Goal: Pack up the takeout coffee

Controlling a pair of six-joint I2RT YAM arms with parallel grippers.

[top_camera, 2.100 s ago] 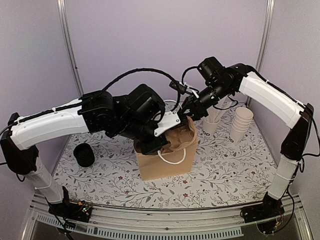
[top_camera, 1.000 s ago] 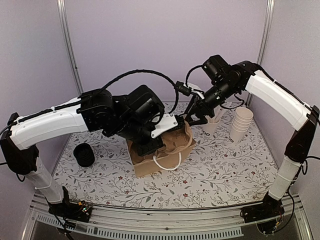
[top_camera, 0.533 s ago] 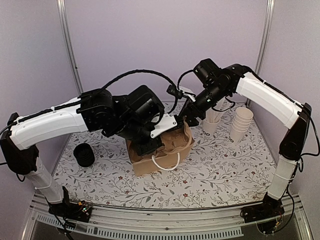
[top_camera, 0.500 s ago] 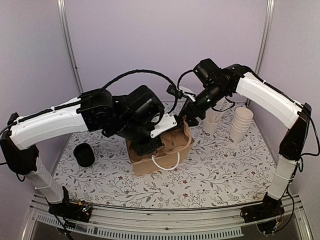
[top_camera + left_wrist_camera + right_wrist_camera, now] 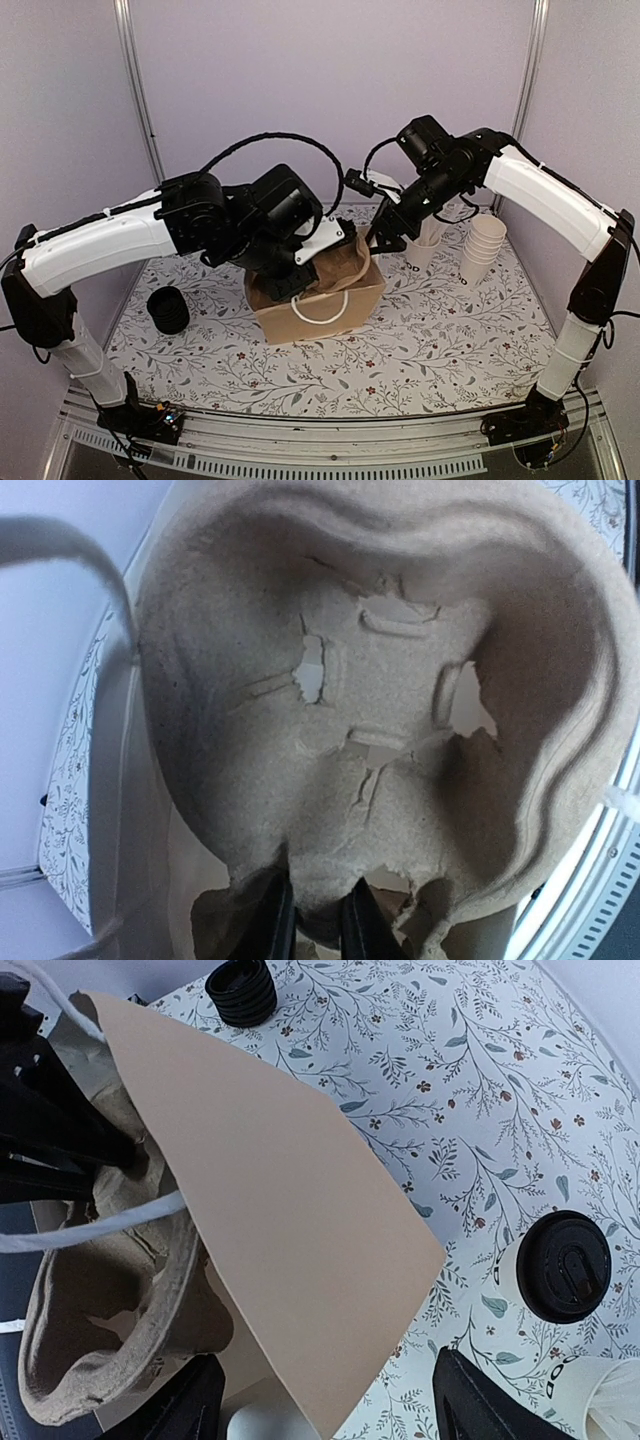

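table [image 5: 450, 330]: floral cloth, all items sit on it.
bag [image 5: 330, 305]: brown paper w/ white cord handle, upright at mid-table, mouth open.
carrier [image 5: 380, 730]: pulp cup tray, tilted inside bag, fills L wrist view.
L gripper [image 5: 315, 922]: down in bag mouth, fingers pinched tight on carrier's middle divider.
R gripper [image 5: 330, 1385]: at bag's far-right rim. Fingers spread wide w/ a bag wall btwn them, no contact seen.
cup stack [image 5: 483, 245]: lidless white cups, nested, far right of table.
straw cup [image 5: 422, 250]: white, btwn bag and cup stack.
coffee cup [image 5: 565, 1265]: one seen, white w/ black lid, upright on table outside bag, just beside straw cup. Not visible in top view.
lid stack [image 5: 168, 310]: black, left of bag, well apart.
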